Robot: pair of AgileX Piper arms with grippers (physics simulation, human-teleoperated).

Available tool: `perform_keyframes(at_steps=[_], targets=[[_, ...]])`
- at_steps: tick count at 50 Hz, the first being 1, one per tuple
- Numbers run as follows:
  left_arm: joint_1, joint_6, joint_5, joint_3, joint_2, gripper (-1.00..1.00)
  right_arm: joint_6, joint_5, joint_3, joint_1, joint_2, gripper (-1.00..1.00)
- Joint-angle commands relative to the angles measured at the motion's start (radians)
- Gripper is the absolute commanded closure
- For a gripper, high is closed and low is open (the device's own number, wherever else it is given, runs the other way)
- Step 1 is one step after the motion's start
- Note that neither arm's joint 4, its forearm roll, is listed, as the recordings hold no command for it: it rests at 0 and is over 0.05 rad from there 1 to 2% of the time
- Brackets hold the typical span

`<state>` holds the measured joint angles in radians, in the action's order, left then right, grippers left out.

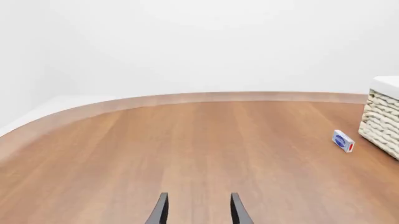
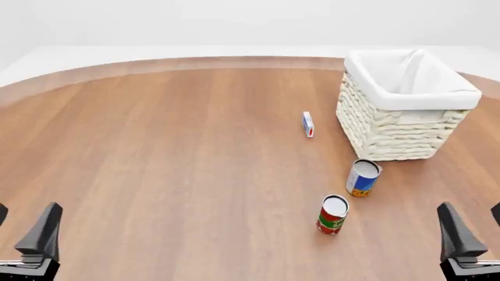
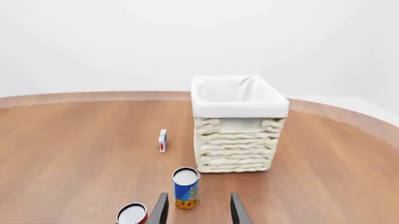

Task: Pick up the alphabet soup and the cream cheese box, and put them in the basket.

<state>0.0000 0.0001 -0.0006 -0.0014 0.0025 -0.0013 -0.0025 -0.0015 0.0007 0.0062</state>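
Both pincers, left (image 1: 197, 210) and right (image 3: 197, 209), hang open and empty near the tabletop (image 2: 172, 164); alphabet soup (image 2: 363, 178) stands beside the basket (image 2: 390, 132).

A curved wooden table (image 2: 156, 164) against seemingly plain white walls.

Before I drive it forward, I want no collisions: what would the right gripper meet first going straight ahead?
Likely the alphabet soup: it stands upright just ahead of the open right gripper, roughly in line, slightly off-centre. The basket lies beyond. Depth is uncertain.
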Motion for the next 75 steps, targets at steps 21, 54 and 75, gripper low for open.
perform_keyframes(at_steps=[21,54,75], targets=[[0.0,0.0,-0.001,-0.003,0.005,-1.0,-0.02,-0.202,-0.012,0.079,0.277,-1.0],[0.0,0.0,-0.001,-0.003,0.005,-1.0,-0.072,-0.456,-0.245,0.288,0.851,-1.0],[0.0,0.0,-0.001,-0.003,0.005,-1.0,-0.07,-0.318,-0.482,0.335,0.997,-1.0]])
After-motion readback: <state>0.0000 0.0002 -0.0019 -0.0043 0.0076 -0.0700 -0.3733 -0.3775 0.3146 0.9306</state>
